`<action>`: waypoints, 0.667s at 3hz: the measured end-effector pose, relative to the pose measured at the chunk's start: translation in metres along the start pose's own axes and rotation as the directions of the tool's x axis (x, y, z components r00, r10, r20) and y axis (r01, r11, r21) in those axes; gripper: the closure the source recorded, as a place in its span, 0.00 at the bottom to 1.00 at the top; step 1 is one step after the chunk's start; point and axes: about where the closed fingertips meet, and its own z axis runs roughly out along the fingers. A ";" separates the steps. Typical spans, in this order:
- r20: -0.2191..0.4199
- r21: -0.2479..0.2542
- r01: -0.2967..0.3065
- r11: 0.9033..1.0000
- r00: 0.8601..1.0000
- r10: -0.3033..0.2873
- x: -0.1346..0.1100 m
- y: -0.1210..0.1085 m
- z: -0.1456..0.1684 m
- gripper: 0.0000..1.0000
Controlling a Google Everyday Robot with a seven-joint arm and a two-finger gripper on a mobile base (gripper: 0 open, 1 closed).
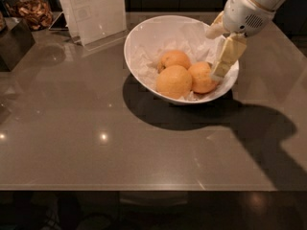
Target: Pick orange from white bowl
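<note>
The white bowl [144, 37], lined with crumpled white paper, stands at the back middle of the table and holds three oranges. The orange [201, 77], deeper in colour, lies at the right of the pile. A larger, paler orange [173, 82] lies in front and a third [174, 59] behind. My gripper [219, 71] reaches down from the upper right inside the bowl's right rim. Its pale yellow tip is right beside the orange's right side. I cannot tell whether it touches the orange.
A clear stand with a white sheet [93, 11] is behind the bowl on the left. A container of brown snacks [33, 11] and a dark box [14, 42] sit at the far left. The table's front edge [153, 189] runs across the bottom.
</note>
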 end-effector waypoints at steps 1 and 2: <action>0.000 0.000 0.000 1.000 1.000 0.000 0.000 0.000 0.000 0.25; 0.002 0.001 0.001 1.000 1.000 -0.001 -0.001 -0.001 0.001 0.28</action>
